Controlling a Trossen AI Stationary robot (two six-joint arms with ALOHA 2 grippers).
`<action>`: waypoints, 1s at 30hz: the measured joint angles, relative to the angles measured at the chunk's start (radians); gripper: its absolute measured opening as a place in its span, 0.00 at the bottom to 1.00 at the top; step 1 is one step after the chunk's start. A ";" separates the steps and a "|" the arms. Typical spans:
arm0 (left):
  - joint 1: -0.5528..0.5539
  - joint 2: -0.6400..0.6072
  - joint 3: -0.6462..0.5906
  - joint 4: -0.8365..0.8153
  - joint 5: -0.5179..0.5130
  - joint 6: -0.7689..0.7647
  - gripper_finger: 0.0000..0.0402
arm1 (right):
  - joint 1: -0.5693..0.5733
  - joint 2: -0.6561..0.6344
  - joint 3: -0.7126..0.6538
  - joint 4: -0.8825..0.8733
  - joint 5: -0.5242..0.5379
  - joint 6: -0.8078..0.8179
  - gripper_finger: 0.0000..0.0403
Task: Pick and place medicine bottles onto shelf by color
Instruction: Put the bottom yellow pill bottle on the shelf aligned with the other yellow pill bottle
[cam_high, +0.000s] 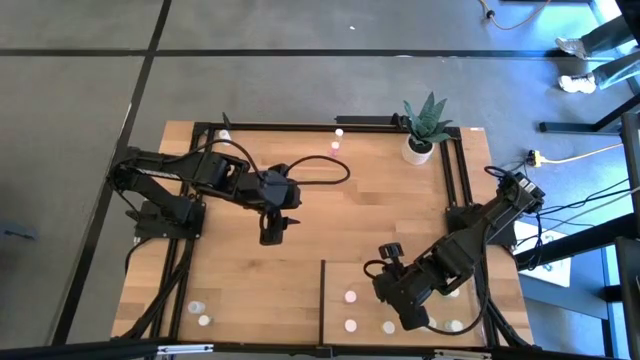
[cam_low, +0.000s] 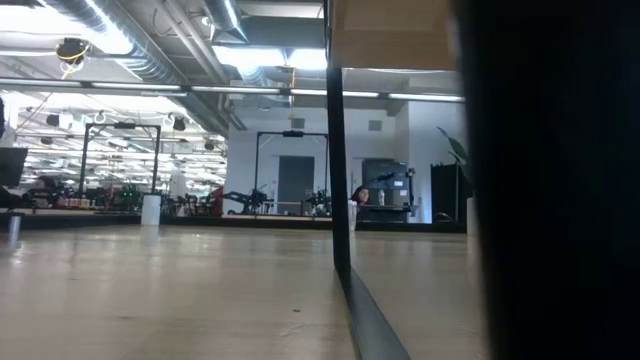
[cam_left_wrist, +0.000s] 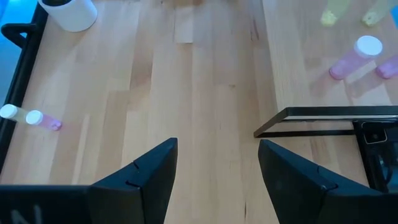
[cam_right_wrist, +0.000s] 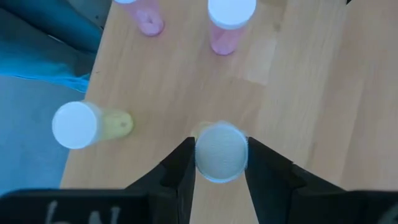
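My right gripper (cam_high: 411, 320) hangs over the near right of the shelf (cam_high: 340, 275) and is shut on a white-capped medicine bottle (cam_right_wrist: 221, 152). On the shelf near it stand a pale yellow bottle (cam_right_wrist: 81, 124) and two pink bottles (cam_right_wrist: 229, 22) (cam_right_wrist: 148, 18). My left gripper (cam_high: 272, 233) hovers open above the table's middle with nothing between its fingers (cam_left_wrist: 143, 177). Two more bottles (cam_high: 200, 313) stand at the near left, and two (cam_high: 338, 138) at the far edge. My right gripper pinches the bottle between its two fingers (cam_right_wrist: 177, 168), one on each side of the white cap (cam_right_wrist: 200, 155). The fingers come from above, slanting down. The bottle stands upright in the hold, cap up. Its base is hidden, so I cannot tell whether it rests on the shelf.
A potted green plant (cam_high: 424, 128) stands at the far right corner. A dark frame (cam_high: 460, 170) borders the table's far and right sides. The shelf's thin dark edge (cam_high: 322, 300) rises from the near middle. Bare planks lie between the two arms.
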 joint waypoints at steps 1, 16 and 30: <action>0.000 0.000 0.000 0.000 0.000 0.000 0.54 | 0.000 0.000 0.000 0.000 0.001 0.000 0.30; -0.001 0.000 0.000 0.060 0.107 0.002 0.54 | 0.008 0.024 0.000 -0.004 0.002 0.072 0.30; 0.000 0.000 0.000 0.071 0.128 0.039 0.54 | 0.008 0.024 0.000 -0.012 0.003 0.105 0.32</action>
